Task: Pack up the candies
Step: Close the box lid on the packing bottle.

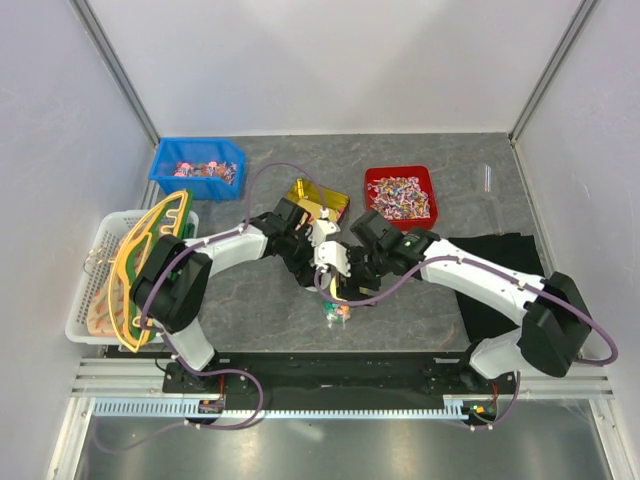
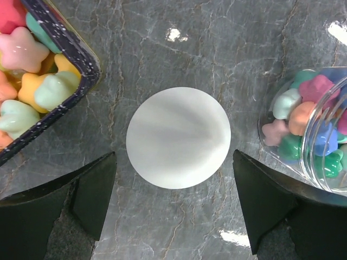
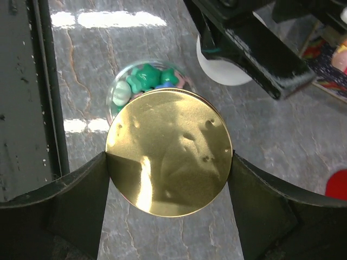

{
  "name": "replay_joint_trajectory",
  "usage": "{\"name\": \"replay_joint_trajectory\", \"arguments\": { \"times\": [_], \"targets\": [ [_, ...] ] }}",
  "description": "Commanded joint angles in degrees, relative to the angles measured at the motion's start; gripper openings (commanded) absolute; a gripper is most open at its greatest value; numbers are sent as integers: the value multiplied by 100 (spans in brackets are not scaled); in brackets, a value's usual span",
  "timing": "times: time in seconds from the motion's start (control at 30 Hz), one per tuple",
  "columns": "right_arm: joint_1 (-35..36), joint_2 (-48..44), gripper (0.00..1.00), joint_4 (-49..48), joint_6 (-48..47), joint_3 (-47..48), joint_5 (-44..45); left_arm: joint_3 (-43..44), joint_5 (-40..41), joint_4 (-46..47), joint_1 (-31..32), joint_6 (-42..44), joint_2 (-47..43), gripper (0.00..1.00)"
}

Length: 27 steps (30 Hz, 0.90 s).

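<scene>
Gold lid [image 3: 168, 146] in right claw [image 3: 169, 158] — half-hiding candy jar [image 3: 140, 81].

The round gold metal lid [image 3: 169, 153] clamped in my right pincer [image 3: 169, 156] covers most of the clear plastic jar [image 3: 112, 89] beneath; only a few star-shaped candies [image 3: 145, 76] peek out at its upper left. Upper right, my left arm's black casing [image 3: 255, 46] crosses the flat white round disc [image 3: 219, 73]. A red shape [image 3: 339, 185] is cut by the right edge; I cannot name it. In my left wrist view the dark speckled-rim tray [image 2: 68, 38] runs off the upper left, the jar [image 2: 317, 168] off the right.
</scene>
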<state>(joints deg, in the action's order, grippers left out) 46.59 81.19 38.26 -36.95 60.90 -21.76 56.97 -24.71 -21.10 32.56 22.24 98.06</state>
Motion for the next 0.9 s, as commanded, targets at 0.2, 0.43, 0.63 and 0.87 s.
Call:
{"name": "replay_joint_trajectory", "arguments": {
  "times": [0.2,0.43,0.63,0.87],
  "targets": [
    [184,187,50,-1100,653,-131,-382,-90,-324,124,-12,176,-147,95],
    [350,424,49,-1427,795,-369,-364,-63,-368,133,-65,140,-129,95],
    [465,547,47,-1409,759,-448,-320,-28,-263,45,-92,167,-42,95],
    [474,530,47,-1269,610,-483,-162,60,-52,10,-92,158,169,95]
  ]
}}
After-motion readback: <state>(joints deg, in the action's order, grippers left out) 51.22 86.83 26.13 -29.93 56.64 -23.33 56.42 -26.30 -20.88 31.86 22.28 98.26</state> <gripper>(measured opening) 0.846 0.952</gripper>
